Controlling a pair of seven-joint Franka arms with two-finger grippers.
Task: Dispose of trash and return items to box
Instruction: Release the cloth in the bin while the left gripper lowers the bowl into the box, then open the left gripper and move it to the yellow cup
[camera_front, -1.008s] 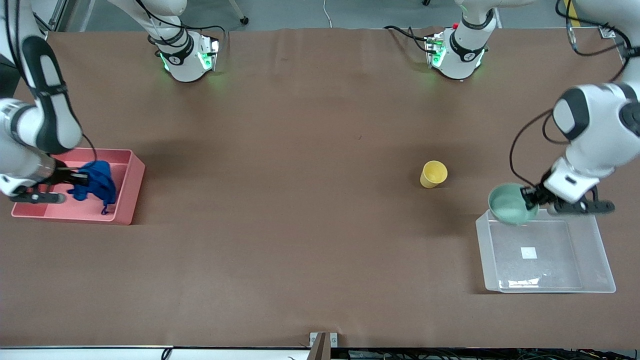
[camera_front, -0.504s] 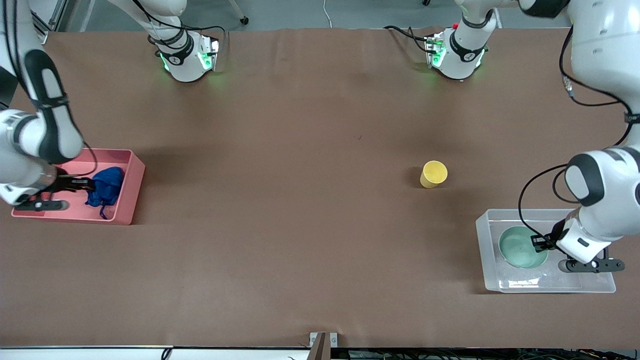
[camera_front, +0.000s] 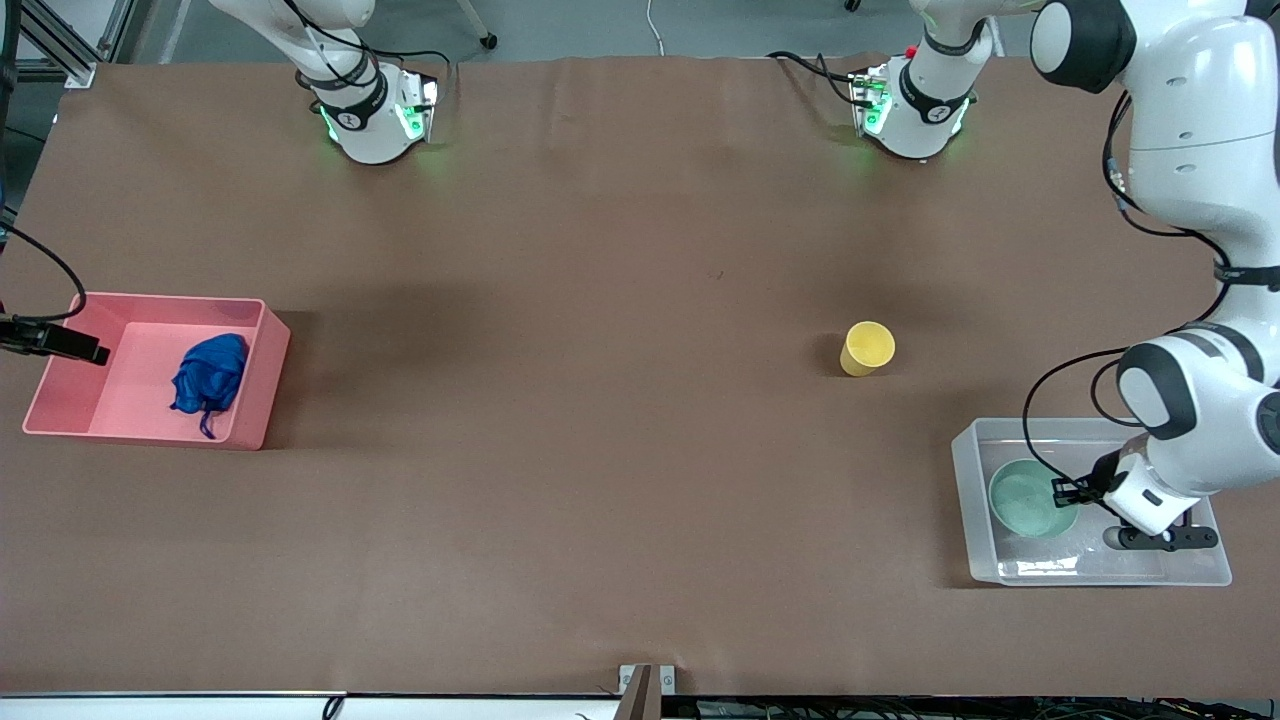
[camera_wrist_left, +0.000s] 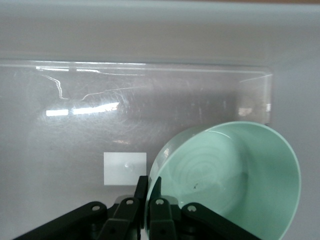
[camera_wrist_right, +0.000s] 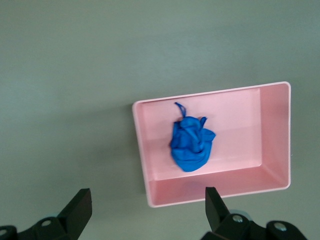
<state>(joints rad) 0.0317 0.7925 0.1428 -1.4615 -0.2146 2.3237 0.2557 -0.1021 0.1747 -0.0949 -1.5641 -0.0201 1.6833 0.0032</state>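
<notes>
While the front view has the blue trash (camera_front: 208, 374) lying in the pink bin (camera_front: 255, 400), the yellow cup (camera_front: 866, 348) stands on the surface (camera_front: 600, 450). Left wrist: left pincer (camera_wrist_left: 148, 192) clamps the mint bowl (camera_wrist_left: 235, 175) rim inside the clear box (camera_wrist_left: 150, 95). Right wrist: right pincer (camera_wrist_right: 145, 210) gapes empty above the bin.

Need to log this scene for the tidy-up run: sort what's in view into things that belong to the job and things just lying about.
Part of the job:
- blue trash wad, lying in the pink bin
- mint-green bowl, in the clear box, pinched by the left end effector
- yellow cup, standing on the table
- right end effector, open above the bin

Just lying about:
- nothing that shows
</notes>
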